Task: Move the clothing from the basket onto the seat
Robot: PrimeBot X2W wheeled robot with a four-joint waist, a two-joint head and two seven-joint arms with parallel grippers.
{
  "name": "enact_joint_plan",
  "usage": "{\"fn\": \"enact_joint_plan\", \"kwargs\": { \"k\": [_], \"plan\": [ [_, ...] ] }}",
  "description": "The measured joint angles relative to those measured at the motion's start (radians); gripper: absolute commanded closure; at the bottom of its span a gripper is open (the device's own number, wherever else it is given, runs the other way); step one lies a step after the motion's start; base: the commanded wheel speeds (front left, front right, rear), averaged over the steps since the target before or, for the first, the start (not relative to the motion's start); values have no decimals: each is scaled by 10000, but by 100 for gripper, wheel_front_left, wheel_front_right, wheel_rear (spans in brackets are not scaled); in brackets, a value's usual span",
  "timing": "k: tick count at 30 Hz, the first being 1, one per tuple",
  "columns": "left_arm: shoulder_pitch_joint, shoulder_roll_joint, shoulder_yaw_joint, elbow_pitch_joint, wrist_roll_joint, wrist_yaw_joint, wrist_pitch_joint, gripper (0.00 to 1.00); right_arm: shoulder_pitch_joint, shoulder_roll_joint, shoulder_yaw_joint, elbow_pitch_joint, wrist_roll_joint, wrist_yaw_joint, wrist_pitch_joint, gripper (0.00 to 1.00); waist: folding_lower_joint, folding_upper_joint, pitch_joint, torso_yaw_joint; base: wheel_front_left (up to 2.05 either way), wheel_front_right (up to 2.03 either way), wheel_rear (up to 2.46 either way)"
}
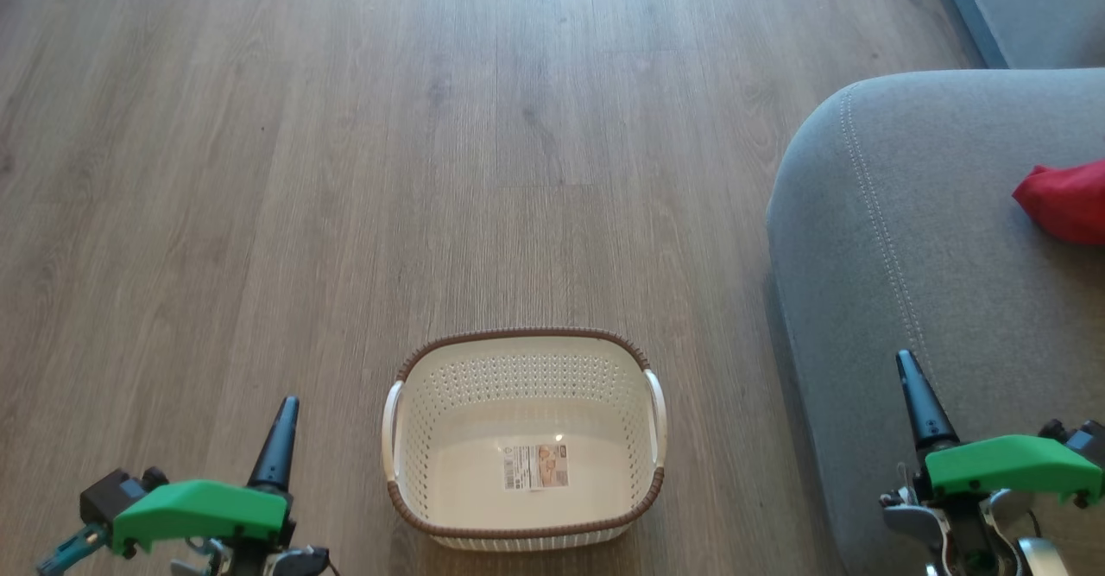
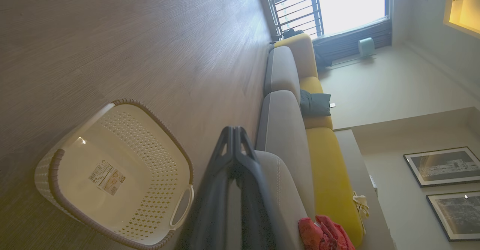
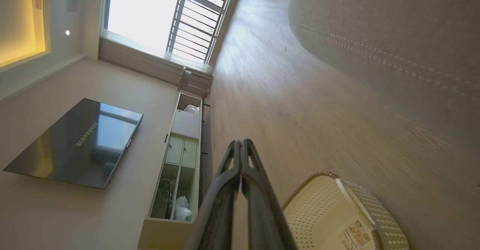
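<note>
While right pincer (image 1: pixel 908 369) hovers closed, clothing (image 1: pixel 1066 200) on seat (image 1: pixel 906 239), seemingly well beyond

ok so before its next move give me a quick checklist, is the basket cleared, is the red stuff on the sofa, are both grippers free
1. Cream-white perforated plastic basket with brown rim emptied: ok, just a sticker on its bottom.
2. Bright red fabric clothing on the grey upholstered sofa seat: ok, it lies on the cushion.
3. All of the clothing fully on the cushion: cannot tell, it runs off the edge of the head view.
4. Left gripper free: ok, shut, nothing held.
5. Right gripper free: ok, shut, nothing held, over the seat's rounded edge.
</note>
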Motion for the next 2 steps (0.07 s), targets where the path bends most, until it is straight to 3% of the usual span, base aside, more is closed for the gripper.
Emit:
{"fn": "enact_joint_plan", "kwargs": {
  "k": [2],
  "plan": [
    [-14,-6,75,-31,-219,-10,61,100,-68,0,-15,-25,242,0,84,100,0,0,7,-10,0,0,0]
  ]
}}
